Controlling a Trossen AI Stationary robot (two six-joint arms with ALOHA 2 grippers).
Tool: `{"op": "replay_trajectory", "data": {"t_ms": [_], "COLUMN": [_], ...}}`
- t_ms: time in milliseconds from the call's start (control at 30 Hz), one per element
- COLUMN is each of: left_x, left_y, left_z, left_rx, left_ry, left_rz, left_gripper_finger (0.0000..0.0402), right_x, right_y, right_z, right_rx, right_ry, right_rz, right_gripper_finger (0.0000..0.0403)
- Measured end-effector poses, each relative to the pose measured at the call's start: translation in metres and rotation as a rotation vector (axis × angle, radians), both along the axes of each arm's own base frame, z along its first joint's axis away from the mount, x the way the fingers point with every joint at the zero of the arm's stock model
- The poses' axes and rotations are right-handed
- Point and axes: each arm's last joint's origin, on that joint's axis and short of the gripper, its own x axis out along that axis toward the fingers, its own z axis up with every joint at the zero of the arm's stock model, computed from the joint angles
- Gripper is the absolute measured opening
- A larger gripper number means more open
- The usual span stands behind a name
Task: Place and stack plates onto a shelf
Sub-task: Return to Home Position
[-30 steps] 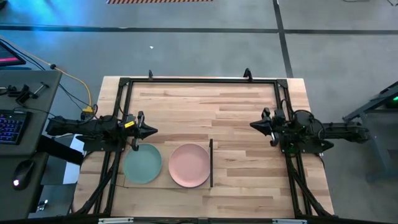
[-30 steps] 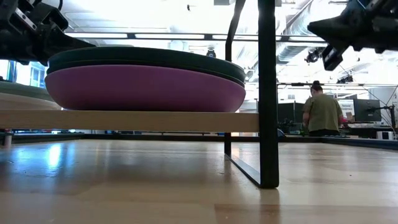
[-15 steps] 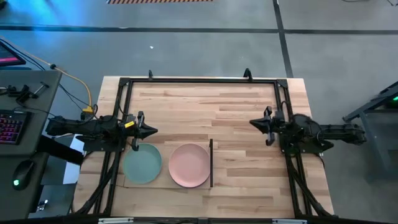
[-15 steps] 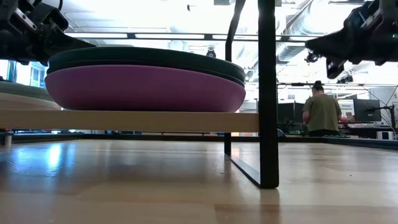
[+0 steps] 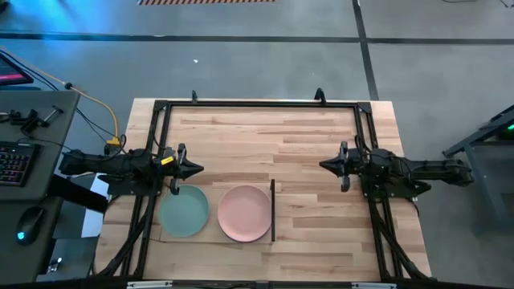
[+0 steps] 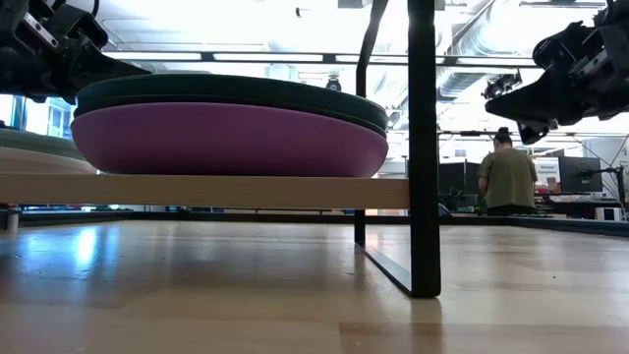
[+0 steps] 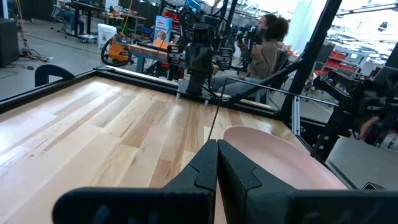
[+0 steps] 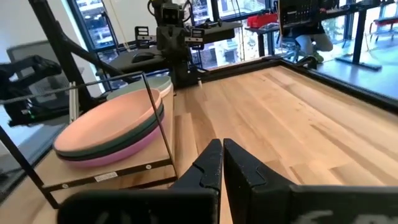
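Note:
The shelf [image 5: 215,239] is a pale board at the table's near left, with a dark strip [image 5: 273,210] on its right edge. Two stacks rest on it. The left stack is topped by the pale mint plate [image 5: 184,211]. The right stack is topped by the pink plate [image 5: 245,213]; below it lie the dark teal plate [image 6: 226,93] and the purple plate [image 6: 226,143]. The white plate shows under the mint plate; the black plate does not show. My left gripper [image 5: 198,168] is shut and empty, just beyond the mint plate. My right gripper [image 5: 322,165] is shut and empty, above bare table right of the shelf.
A black metal frame [image 5: 257,104] runs around the tabletop, and one thin post [image 6: 423,147] stands at the shelf's right edge. Bare wood [image 5: 313,217] lies right of and beyond the shelf. A desk with a keyboard [image 5: 14,160] stands left. A person [image 6: 508,177] stands in the room behind.
My right gripper has come down a little above the bare table right of the shelf and stays shut. The plates and my left gripper have kept still.

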Motion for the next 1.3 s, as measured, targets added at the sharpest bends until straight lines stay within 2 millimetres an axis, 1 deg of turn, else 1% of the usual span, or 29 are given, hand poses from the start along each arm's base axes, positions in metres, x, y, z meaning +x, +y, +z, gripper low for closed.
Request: {"op": "replay_trajectory", "data": {"t_ms": [167,433,600,733,900,1100,1300], "left_x": [0.0,0.0,-0.002,-0.003,-0.003,-0.003,-0.003], "left_y": [0.0,0.0,0.0,0.0,0.0,0.0,0.0], "left_z": [0.0,0.0,0.003,0.003,0.003,0.003,0.003], "left_rx": [0.0,0.0,-0.004,-0.004,-0.004,-0.004,-0.004], "left_ry": [0.0,0.0,-0.037,-0.04,-0.041,-0.041,-0.041], "left_rz": [0.0,0.0,-0.003,-0.002,-0.003,-0.003,-0.004], "left_gripper_finger": [0.0001,0.0001,0.0001,0.0001,0.0001,0.0001,0.0001], "right_x": [0.0,0.0,-0.006,-0.007,-0.007,-0.006,-0.006], "right_y": [0.0,0.0,0.0,0.0,0.0,0.0,0.0], "right_z": [0.0,0.0,0.009,0.014,0.013,0.008,0.007], "right_rx": [0.039,0.038,0.034,0.033,0.033,0.034,0.034], "right_ry": [-0.003,-0.009,-0.11,-0.163,-0.151,-0.098,-0.094], "right_rz": [-0.003,-0.003,-0.002,0.0,0.004,0.0,0.0], "right_gripper_finger": [0.0,0.0,0.0,0.0,0.0,0.0,0.0]}}
